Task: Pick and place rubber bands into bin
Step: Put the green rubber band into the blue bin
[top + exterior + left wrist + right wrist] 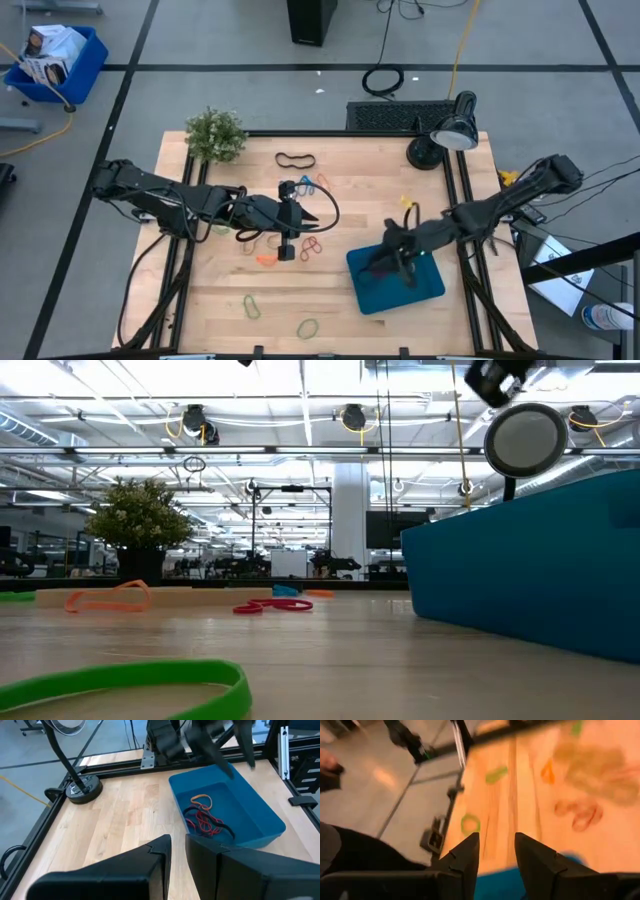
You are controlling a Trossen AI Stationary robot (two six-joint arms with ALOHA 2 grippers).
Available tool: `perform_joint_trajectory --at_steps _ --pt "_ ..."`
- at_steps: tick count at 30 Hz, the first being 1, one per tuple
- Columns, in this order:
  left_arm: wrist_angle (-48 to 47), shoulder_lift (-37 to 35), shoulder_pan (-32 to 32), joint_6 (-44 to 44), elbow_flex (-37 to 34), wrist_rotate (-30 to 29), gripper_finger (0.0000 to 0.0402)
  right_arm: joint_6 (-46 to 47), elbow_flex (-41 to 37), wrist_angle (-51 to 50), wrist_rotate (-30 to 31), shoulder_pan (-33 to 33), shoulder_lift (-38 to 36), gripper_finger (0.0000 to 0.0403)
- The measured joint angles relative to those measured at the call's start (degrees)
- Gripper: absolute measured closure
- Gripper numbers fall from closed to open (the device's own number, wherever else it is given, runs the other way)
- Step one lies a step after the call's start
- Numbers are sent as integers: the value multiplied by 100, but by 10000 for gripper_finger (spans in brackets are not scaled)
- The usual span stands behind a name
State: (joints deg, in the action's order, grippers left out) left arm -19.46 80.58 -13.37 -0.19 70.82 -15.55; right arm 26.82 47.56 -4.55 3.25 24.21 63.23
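The right gripper (400,262) hangs over the teal bin (432,288) at the table's near right, fingers apart and empty. Only the left wrist view shows red, black and orange rubber bands (204,817) heaped inside. The left gripper (290,222) sits mid-table, fingers nearly together, holding nothing I can see, above loose bands (312,246) scattered beside a plant (215,134) and lamp (452,130).

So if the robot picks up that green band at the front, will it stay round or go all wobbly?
Probably wobbly. The green band is a thin strip lying flat on the table, so it would likely sag into a long droop. It looks very light, so a push might just slide it. The bands in the bin lie tangled, which suggests they bend easily.
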Motion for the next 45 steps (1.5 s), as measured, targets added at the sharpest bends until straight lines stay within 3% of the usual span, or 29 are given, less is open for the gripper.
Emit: perform_joint_trajectory --at_steps 9,12,15,19,23,33,39,45 --pt "-1 0 -4 -40 1 52 337 -1551 593 -69 24 -449 -313 281" --pt "-25 0 -18 -47 1 444 337 -2123 901 -239 75 -601 -207 282" --pt "-48 2 -22 -41 1 1003 336 -2531 1263 -819 503 -626 -56 282" --pt "-121 3 -23 0 1 1126 334 -2897 1680 -1523 1203 -626 238 282" --pt "-207 4 -9 119 -1 1126 309 -3133 1778 -1542 1617 -699 476 284" --pt "-226 4 -34 171 1 1123 218 -3078 1781 -1572 1623 -1154 745 286" --pt "-653 4 -277 237 1 862 209 -2957 1781 -1594 1621 -1286 746 282" --pt "-668 4 -923 -134 1 537 219 -2945 1781 -1909 1617 -1297 747 286"
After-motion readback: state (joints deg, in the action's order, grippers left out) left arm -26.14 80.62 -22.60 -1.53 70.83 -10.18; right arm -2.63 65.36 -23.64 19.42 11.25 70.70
